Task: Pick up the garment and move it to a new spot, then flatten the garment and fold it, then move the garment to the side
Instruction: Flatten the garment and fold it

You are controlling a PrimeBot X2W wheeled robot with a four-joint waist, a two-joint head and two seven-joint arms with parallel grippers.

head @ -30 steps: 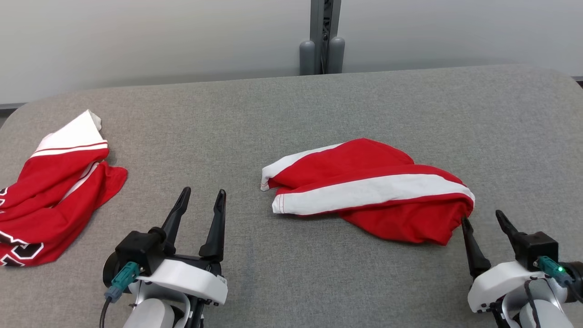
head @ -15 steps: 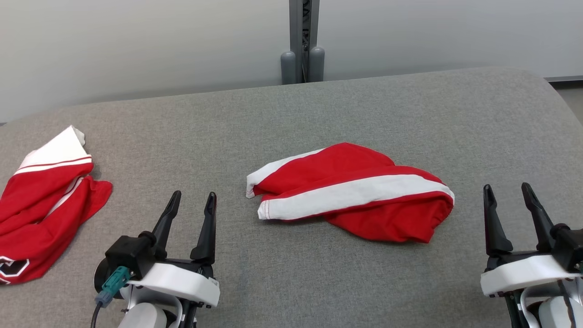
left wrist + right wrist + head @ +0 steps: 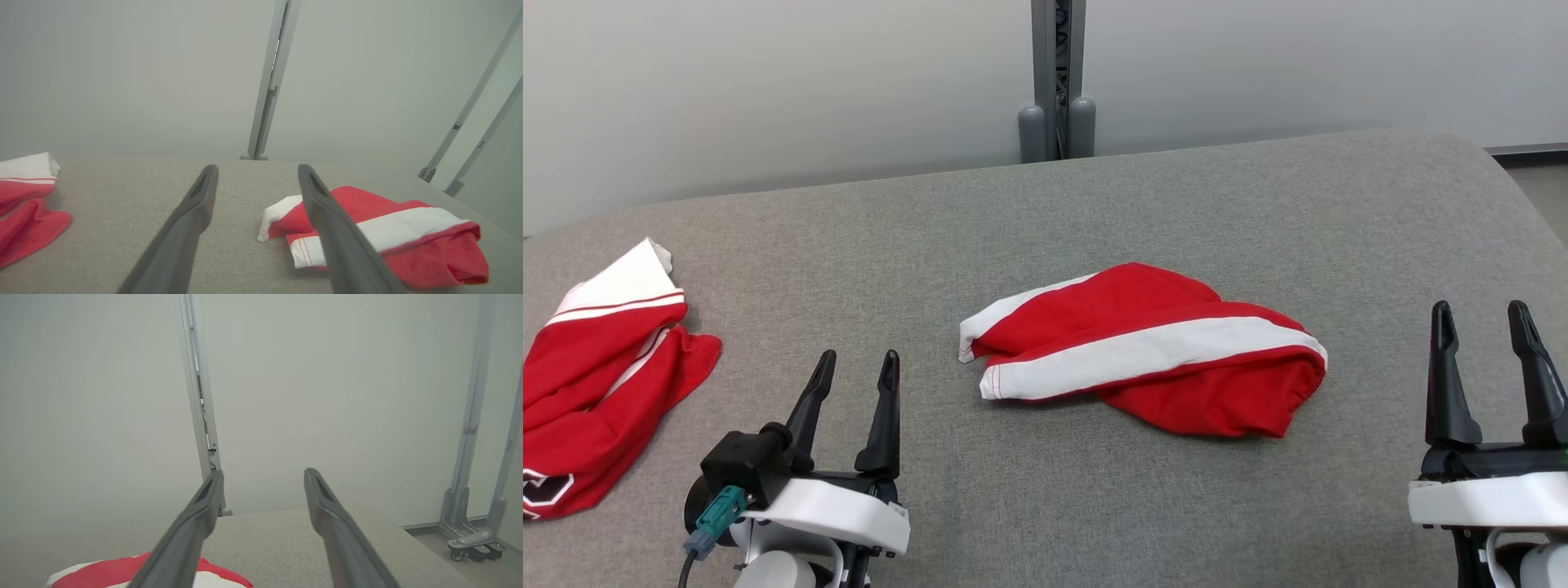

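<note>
A red garment (image 3: 1143, 351) with a broad white stripe lies folded into a compact bundle at the middle of the grey padded table (image 3: 1176, 204). It also shows in the left wrist view as the garment (image 3: 408, 241), and at the bottom left of the right wrist view as the garment (image 3: 102, 575). My left gripper (image 3: 859, 359) hovers open to the bundle's near left, holding nothing. My right gripper (image 3: 1479, 309) stands open and empty, well to the right of the bundle. The same open jaws show as the left gripper (image 3: 257, 168) and the right gripper (image 3: 264, 472).
A second red and white garment (image 3: 596, 367) with a dark logo lies crumpled at the table's left edge. A grey post (image 3: 1058, 82) rises behind the table against the pale wall. The table's rounded right edge (image 3: 1527, 204) drops to the floor, where wheeled stand feet (image 3: 470, 539) rest.
The head camera has shifted. My right gripper, whose fingertip was at the bundle's right end, has drawn back to the right and now points straight ahead. The bundle lies still.
</note>
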